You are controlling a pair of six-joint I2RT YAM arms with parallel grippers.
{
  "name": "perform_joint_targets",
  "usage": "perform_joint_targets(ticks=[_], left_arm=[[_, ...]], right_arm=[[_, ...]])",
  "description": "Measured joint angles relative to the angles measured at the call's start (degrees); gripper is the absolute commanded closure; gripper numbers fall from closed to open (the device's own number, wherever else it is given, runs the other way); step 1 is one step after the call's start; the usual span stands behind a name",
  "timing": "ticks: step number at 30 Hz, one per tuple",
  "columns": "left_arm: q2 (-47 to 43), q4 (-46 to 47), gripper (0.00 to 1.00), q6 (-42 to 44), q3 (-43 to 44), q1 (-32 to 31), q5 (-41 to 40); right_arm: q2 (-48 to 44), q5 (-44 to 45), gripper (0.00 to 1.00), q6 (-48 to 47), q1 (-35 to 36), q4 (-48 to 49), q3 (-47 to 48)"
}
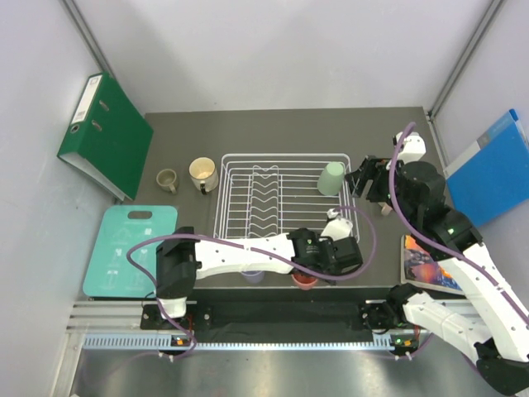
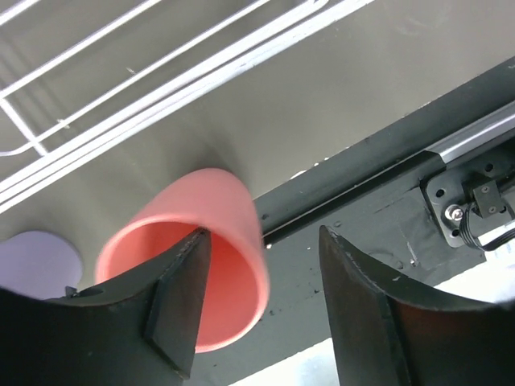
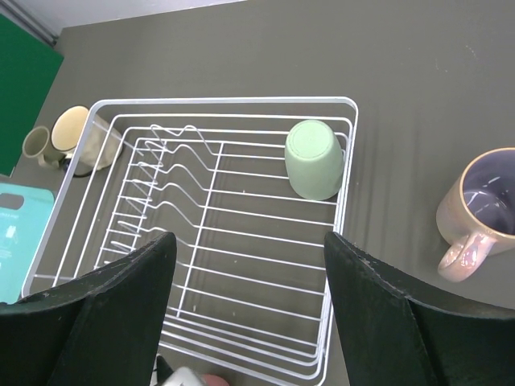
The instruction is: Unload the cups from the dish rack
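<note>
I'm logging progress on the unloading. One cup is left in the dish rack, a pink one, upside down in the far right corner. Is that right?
Not quite. The one left in the dish rack is a mint-green cup, not a pink one. The right wrist view shows it upside down in the far right corner. The pink cup is outside the rack.

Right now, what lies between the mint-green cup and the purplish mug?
In the right wrist view, only the wire side wall of the dish rack beside the mint-green cup, then bare dark table up to the purplish mug.
</note>
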Motion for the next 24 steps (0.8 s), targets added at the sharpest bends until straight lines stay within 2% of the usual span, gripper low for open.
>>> perform_joint_targets(ticks=[4, 11, 16, 19, 24], left_arm=[[0.0, -2.91, 0.36, -0.07, 3.37, -0.74, -2.29], [-0.31, -9.16, 0.34, -0.02, 14.38, -2.49, -8.09], [-2.89, -15.39, 0.33, -1.49, 21.66, -4.5, -15.39], [-7.74, -16.79, 0.32, -3.78, 21.75, -5.62, -21.44], [-19.08, -16.11, 0.27, -6.84, 15.21, -5.86, -32.09]], right_arm=[[-0.22, 0.24, 0.26, -0.02, 0.39, 0.0, 0.0], [-0.02, 3.69, 0.26, -0.55, 1.2, -0.11, 0.0], [4.61, 7.43, 0.26, -2.4, 1.68, -0.87, 0.7], [9.79, 7.65, 0.25, -2.91, 1.77, -1.03, 0.72], [17.55, 7.56, 0.23, -4.02, 1.79, -0.81, 0.94]])
